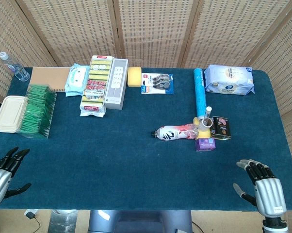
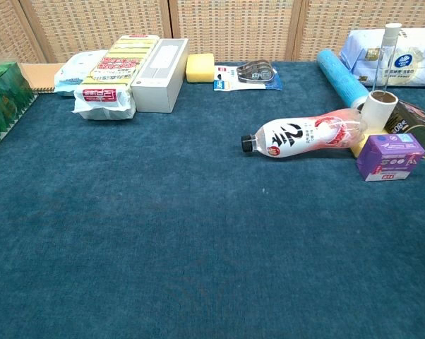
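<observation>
Nearest your right hand (image 1: 262, 187) is a small purple cardboard box (image 1: 205, 144), lying on the dark blue carpeted worktop (image 1: 112, 165) well beyond the fingertips. Just past the purple box, a clear plastic bottle with a red and white label (image 1: 177, 133) lies on its side, cap pointing away from a white cylinder (image 1: 206, 121) and a dark tin (image 1: 222, 128) beside it. Your right hand rests empty, fingers spread. Your left hand (image 1: 4, 172), far across from the purple box, is also empty with fingers apart. No grasp has begun, by the look of it; reaching the box would call for a forward stretch. The chest view shows neither hand. The box's print is too small to read.
</observation>
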`<state>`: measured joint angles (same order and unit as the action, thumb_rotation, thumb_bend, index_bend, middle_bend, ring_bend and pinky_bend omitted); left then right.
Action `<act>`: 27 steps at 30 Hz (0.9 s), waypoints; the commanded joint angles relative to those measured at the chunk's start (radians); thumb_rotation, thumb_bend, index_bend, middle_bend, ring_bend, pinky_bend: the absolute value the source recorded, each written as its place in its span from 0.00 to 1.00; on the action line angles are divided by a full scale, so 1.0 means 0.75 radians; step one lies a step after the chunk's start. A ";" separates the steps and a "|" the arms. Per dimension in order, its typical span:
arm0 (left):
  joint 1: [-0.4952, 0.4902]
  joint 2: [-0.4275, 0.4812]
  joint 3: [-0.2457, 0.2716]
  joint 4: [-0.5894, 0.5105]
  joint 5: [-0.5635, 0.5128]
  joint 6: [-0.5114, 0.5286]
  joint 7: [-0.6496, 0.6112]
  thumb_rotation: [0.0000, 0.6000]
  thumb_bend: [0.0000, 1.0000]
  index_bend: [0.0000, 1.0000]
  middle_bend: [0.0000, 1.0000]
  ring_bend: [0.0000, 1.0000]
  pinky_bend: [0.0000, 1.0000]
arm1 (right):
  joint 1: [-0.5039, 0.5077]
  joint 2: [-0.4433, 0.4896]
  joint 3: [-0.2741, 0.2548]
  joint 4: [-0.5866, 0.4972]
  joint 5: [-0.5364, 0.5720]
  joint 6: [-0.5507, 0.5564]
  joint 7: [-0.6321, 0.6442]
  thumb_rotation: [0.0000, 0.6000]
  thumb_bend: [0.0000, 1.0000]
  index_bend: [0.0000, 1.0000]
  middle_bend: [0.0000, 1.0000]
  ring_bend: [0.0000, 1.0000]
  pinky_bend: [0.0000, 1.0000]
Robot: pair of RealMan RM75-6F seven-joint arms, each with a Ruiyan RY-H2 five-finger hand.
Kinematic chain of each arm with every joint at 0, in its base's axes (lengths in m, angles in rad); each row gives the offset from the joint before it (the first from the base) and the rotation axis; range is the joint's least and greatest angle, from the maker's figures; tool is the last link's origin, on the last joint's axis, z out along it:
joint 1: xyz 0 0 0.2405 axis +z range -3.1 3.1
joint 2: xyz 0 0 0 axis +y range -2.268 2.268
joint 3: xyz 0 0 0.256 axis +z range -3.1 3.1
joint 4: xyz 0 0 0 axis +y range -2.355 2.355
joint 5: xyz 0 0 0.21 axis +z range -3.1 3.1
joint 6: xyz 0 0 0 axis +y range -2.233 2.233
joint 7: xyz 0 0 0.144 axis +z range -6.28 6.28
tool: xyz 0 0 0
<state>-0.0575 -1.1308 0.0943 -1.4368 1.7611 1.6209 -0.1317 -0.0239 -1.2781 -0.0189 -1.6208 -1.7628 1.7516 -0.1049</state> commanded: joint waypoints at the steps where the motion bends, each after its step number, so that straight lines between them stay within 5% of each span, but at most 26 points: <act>1: 0.000 -0.001 0.001 0.002 0.001 0.000 0.000 1.00 0.11 0.00 0.16 0.08 0.30 | -0.001 -0.001 0.002 0.000 0.000 -0.005 -0.001 1.00 0.23 0.30 0.31 0.29 0.31; 27: 0.003 -0.007 0.018 -0.001 0.027 -0.008 0.030 1.00 0.11 0.00 0.16 0.08 0.30 | 0.071 -0.008 0.092 -0.047 0.082 -0.123 0.036 1.00 0.23 0.30 0.32 0.30 0.33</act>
<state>-0.0543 -1.1356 0.1072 -1.4362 1.7809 1.6173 -0.1111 0.0199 -1.2838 0.0415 -1.6481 -1.7090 1.6694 -0.0795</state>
